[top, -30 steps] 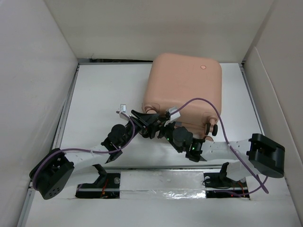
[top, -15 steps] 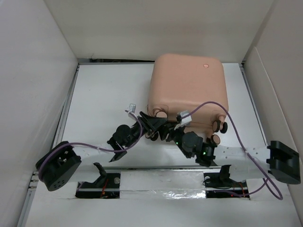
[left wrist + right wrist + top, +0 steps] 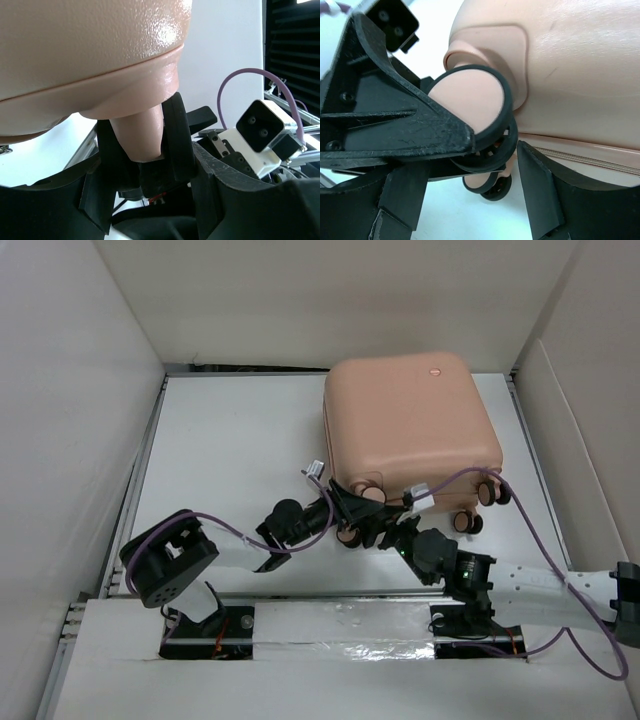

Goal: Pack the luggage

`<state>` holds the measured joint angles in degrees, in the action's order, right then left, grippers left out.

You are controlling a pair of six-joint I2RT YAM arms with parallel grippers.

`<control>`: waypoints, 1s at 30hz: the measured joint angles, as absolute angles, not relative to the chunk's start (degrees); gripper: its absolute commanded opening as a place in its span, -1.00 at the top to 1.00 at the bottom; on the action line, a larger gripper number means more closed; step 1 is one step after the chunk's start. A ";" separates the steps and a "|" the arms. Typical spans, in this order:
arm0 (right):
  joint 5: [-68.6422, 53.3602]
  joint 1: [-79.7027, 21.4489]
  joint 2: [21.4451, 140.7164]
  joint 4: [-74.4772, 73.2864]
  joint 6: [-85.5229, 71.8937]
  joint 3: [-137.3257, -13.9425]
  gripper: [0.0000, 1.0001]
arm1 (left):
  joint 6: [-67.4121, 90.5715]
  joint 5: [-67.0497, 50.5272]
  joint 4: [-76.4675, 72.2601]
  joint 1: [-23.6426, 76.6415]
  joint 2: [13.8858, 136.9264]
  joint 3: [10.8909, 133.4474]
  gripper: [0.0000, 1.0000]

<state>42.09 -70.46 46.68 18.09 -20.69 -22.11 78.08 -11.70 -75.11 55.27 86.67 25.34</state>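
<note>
luggage closed, flat on the tabletop, far right, wheels toward the arms | left fingers clamped across one caster wheel (mostly hidden) | right fingers apart just beside it, contact unclear

Closed salmon-pink hard-shell luggage, flat on the table's far right, black-rimmed caster wheels toward the arms.

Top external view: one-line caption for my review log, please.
Left gripper and right gripper meet at the near caster wheels of the closed pink luggage lying on the white table.
</note>
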 measured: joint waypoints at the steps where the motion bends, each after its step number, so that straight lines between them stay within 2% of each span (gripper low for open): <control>1: 42.17 -70.50 47.79 18.00 -20.36 -22.68 -0.49 | 78.06 -11.62 -75.16 55.27 86.63 25.34 1.00; 8: 44.40 -70.48 53.84 19.62 -17.65 -25.71 -0.50 | 78.50 -10.50 -75.59 54.24 86.48 25.34 1.00; 13: 44.64 -69.78 54.92 21.34 -15.73 -25.78 -0.62 | 78.59 -9.04 -75.59 54.22 86.48 25.34 1.00; 17: 43.94 -68.60 55.92 22.79 -14.74 -25.82 -0.58 | 78.59 -7.55 -75.57 54.04 86.48 25.32 1.00; 20: 42.89 -67.90 57.56 25.26 -14.83 -25.87 -0.14 | 78.30 -6.35 -75.44 53.87 86.48 25.32 1.00; 21: 43.13 -67.81 58.15 26.11 -15.16 -25.87 0.25 | 78.02 -5.69 -75.40 53.84 86.50 25.30 0.95; 23: 43.94 -66.96 58.89 27.97 -16.34 -25.78 0.51 | 78.17 -5.04 -76.03 53.39 86.48 24.84 0.89; 24: 43.83 -66.67 59.22 28.67 -16.97 -25.67 0.68 | 78.39 -4.82 -76.29 53.21 86.48 24.71 0.75; 25: 43.75 -66.65 59.64 29.43 -16.95 -25.61 0.75 | 78.28 -4.58 -76.27 53.21 86.48 24.71 0.64; 26: 43.72 -66.65 59.94 30.20 -16.88 -25.39 0.79 | 78.19 -4.49 -76.12 53.21 86.48 24.67 0.39; 30: 43.07 -66.61 59.72 31.59 -17.10 -24.36 0.87 | 77.54 -4.45 -76.07 53.23 86.15 24.21 -0.11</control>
<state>43.07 -66.61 59.72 31.59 -17.10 -24.36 77.54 -4.45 -76.07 53.23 86.15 24.21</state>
